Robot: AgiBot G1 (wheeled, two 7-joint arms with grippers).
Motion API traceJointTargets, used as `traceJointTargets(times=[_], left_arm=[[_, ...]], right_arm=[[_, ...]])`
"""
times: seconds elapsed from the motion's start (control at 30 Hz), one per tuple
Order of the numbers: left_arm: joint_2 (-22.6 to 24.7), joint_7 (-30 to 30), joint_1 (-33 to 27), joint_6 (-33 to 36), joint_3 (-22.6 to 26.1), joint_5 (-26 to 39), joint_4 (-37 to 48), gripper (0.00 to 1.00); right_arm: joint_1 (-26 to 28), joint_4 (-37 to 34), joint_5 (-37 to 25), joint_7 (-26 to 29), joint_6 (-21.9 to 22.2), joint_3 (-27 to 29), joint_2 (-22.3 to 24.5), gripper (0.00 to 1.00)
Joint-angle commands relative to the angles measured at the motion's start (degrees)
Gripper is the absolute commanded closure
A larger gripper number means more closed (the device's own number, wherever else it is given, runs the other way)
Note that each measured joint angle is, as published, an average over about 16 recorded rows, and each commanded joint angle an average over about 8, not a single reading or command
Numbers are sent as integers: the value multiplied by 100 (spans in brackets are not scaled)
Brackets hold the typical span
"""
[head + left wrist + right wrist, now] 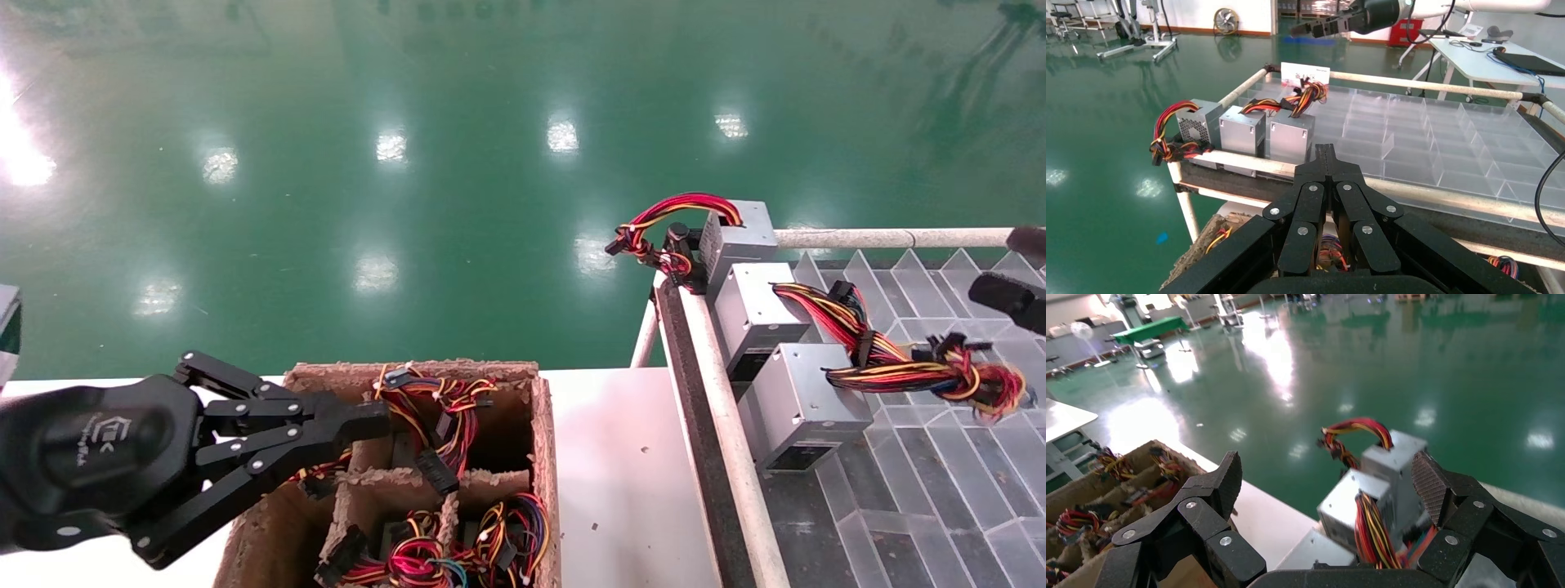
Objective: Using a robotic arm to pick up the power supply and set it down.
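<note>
My left hand [372,416] hangs low at the near left, over the left edge of a cardboard box [543,457]. Its fingers [1326,160] are pressed together into one point and grip nothing. The box is split into compartments, and each one I can see into holds a tangle of red, yellow and black wires [433,408]. It sits on a white counter [621,482] that runs off to the right.

Just beyond the counter's right edge stands a rack [727,425] with pale rails, its top laid out in clear plastic dividers [923,457]. Three grey power supplies [805,404] stand in a row along the rack's left rail, each touching the next. The nearest one [1291,136] and the middle one [756,314] trail their wire bundles [923,371] out across the dividers. The farthest one [735,233] sits at the rack's corner, and its looped wires [670,233] hang out over the green floor [409,163].

My right hand [1324,493] is held above the rack, to the right of those three power supplies. Its fingers [1428,484] are spread wide apart with nothing between them, and through the gap I see the row of grey boxes below. In the head view only its dark tips [1009,298] show at the far right edge.
</note>
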Motion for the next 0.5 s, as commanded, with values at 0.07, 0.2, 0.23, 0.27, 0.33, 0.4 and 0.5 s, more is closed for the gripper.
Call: traceJointTargets(times=[0.07,0.2,0.23,0.27,0.33,0.4,0.5], left_arm=[[0,0,0,0,0,0,0,100],[0,0,0,0,0,0,0,100],[0,0,0,0,0,0,0,100],[0,0,0,0,0,0,0,100],[0,0,0,0,0,0,0,100],[0,0,0,0,0,0,0,100],[0,0,0,0,0,0,0,100]], right_arm=[[49,48,71,-33,-4,8,-45,0],[25,122,177,-59,-1,42,-169,0],[14,156,176,-53,2,61,-189,0],[1,201,159,-42,5,85,-205,0],[-28,320,93,-13,16,146,-226,0],[-75,473,2,32,32,231,-252,0],[-160,722,-121,97,59,372,-315,0]])
